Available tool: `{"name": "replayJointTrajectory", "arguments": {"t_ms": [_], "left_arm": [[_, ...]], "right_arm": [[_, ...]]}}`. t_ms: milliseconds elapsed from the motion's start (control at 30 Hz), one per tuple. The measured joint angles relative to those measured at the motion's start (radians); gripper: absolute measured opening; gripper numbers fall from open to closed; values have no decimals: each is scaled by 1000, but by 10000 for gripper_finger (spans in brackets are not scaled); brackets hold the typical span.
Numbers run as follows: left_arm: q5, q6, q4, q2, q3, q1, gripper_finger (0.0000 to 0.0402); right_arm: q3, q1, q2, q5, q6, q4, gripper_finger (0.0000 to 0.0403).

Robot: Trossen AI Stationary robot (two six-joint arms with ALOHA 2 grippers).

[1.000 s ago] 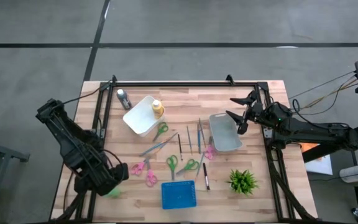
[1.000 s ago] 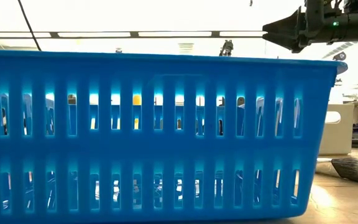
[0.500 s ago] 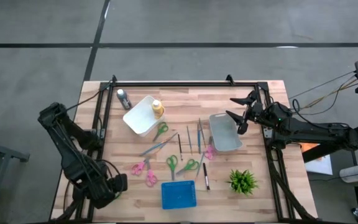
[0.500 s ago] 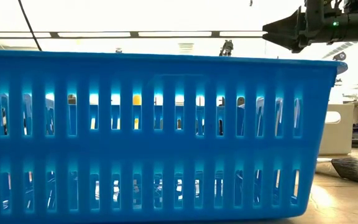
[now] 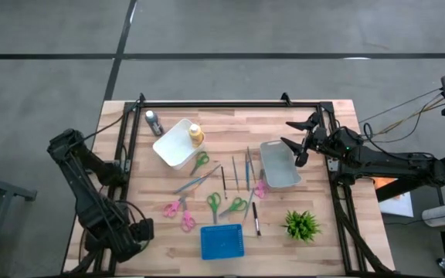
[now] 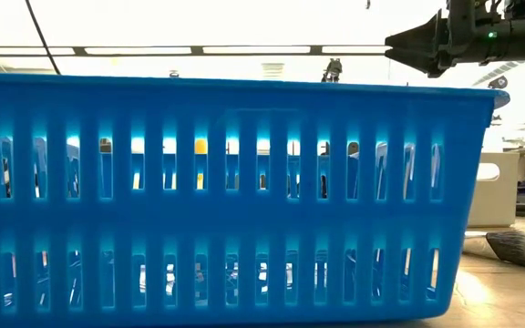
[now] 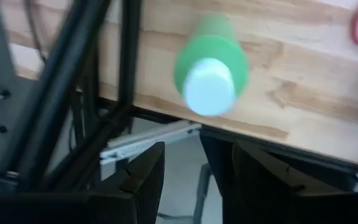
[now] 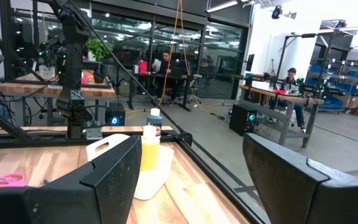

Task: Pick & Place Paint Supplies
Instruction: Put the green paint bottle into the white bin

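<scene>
A green squeeze bottle (image 7: 211,68) with a white cap stands upright on its base at the table's near left corner. My left gripper (image 7: 197,155) hangs over it, pointing down, open, its fingers short of the cap. In the high view that gripper (image 5: 134,234) hides the bottle. A yellow-orange bottle (image 5: 196,136) stands by a white bin (image 5: 174,143), and a dark grey bottle (image 5: 154,122) stands at the far left. Several thin brushes (image 5: 235,173) lie mid-table. My right gripper (image 5: 286,133) waits open above the table at the far right.
A blue slotted basket (image 5: 222,241) sits at the near edge and fills the low view. A grey bin (image 5: 279,166) stands right of the brushes. Pink scissors (image 5: 174,207) and green scissors (image 5: 214,203) lie about. A potted plant (image 5: 301,225) is near right. A black frame rail (image 5: 126,147) runs along the left side.
My left gripper has gone toward the table's near left corner and a little down, tipping further downward. It now stands over the green bottle and covers it in the high view. The bottle has stayed where it was.
</scene>
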Motion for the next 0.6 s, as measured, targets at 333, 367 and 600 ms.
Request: {"name": "replayJointTrajectory", "arguments": {"t_ms": [333, 367, 600], "left_arm": [[-43, -8, -60, 0, 0, -20, 187], [-51, -4, -63, 0, -1, -20, 187], [-67, -3, -68, 0, -22, -20, 187]], "right_arm": [[0, 0, 0, 0, 1, 0, 278], [0, 0, 0, 0, 2, 0, 278], [0, 0, 0, 0, 0, 0, 278]]}}
